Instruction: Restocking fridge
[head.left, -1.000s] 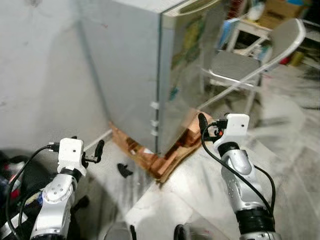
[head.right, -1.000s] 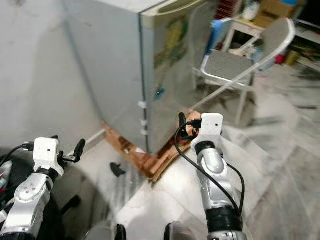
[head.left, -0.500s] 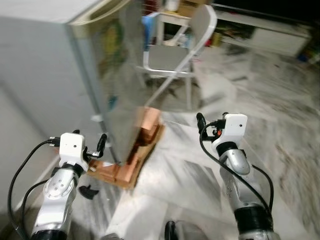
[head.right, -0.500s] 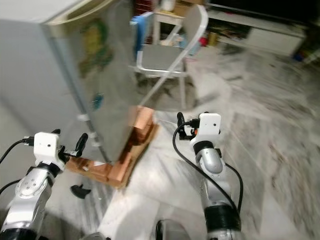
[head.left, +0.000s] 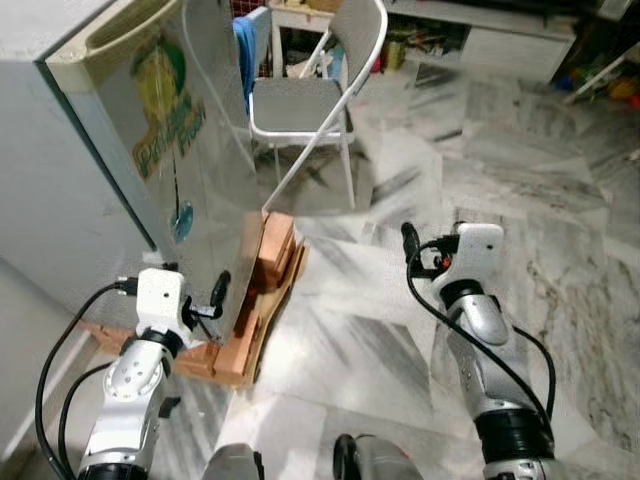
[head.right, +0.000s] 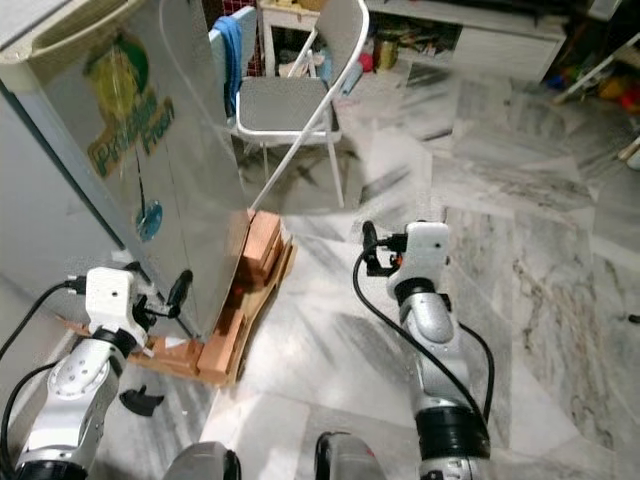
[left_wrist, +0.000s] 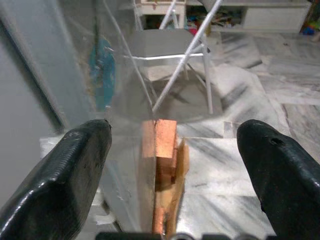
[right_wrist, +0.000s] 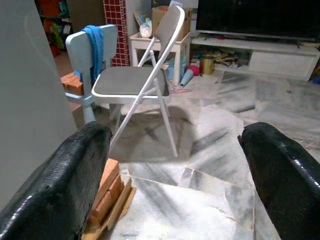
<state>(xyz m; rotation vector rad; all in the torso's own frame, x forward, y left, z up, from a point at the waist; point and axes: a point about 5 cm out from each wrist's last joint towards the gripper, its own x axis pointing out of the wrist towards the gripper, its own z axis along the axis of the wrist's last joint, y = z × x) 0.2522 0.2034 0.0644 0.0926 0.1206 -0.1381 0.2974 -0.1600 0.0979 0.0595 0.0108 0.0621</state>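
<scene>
The fridge (head.left: 150, 150) stands closed on bricks (head.left: 262, 290) at the robot's left. The left hand (left_wrist: 170, 165), empty and spread wide, faces its lower corner; the right hand (right_wrist: 175, 170), also spread, faces a chair (right_wrist: 145, 80).

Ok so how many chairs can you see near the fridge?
2: a grey folding chair beside the fridge, and a pale blue chair with a blue cloth over its back, just behind the folding one. Others may be hidden behind the fridge.
</scene>
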